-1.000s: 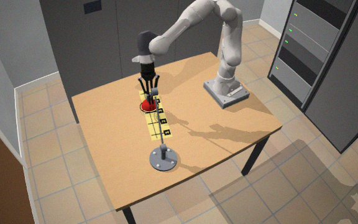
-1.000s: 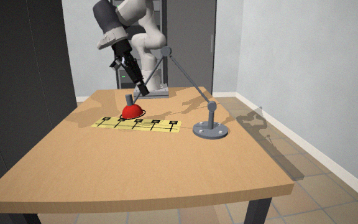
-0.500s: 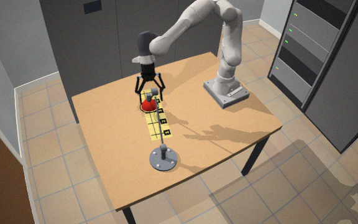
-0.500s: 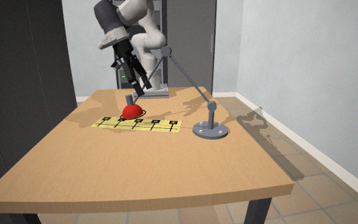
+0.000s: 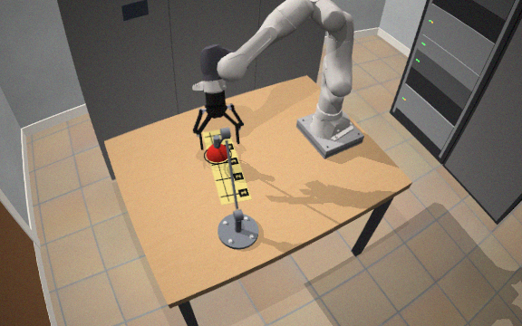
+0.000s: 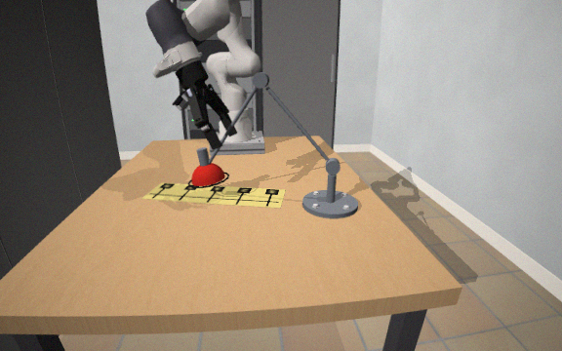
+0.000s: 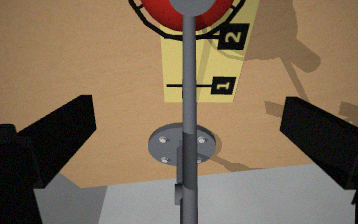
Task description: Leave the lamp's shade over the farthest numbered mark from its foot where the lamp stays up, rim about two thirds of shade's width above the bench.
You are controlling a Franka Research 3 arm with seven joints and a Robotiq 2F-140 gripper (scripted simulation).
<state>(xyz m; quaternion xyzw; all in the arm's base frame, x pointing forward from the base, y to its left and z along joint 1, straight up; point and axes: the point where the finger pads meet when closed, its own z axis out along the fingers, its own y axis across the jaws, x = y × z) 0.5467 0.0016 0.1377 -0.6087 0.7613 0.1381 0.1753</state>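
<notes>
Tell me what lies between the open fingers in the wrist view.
The lamp's grey rod runs up the middle of the gap, touching neither of the fingers. Behind it lie the lamp's foot and the yellow strip.

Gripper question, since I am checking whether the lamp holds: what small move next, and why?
Probably lift the open gripper straight up and pause: its fingers flank the lamp rod without touching, and the red shade hangs free over the strip.

I see the lamp's foot (image 5: 238, 232) on the bench (image 5: 161, 217), at one end of the numbered strip (image 5: 225, 178). The shade (image 5: 216, 154) sits toward the strip's far end — apparently low over it. My gripper (image 5: 217, 136) hangs just beyond, straddling the lamp's rod (image 7: 189, 85) — the arm's base (image 5: 353, 141) stands well apart.
</notes>
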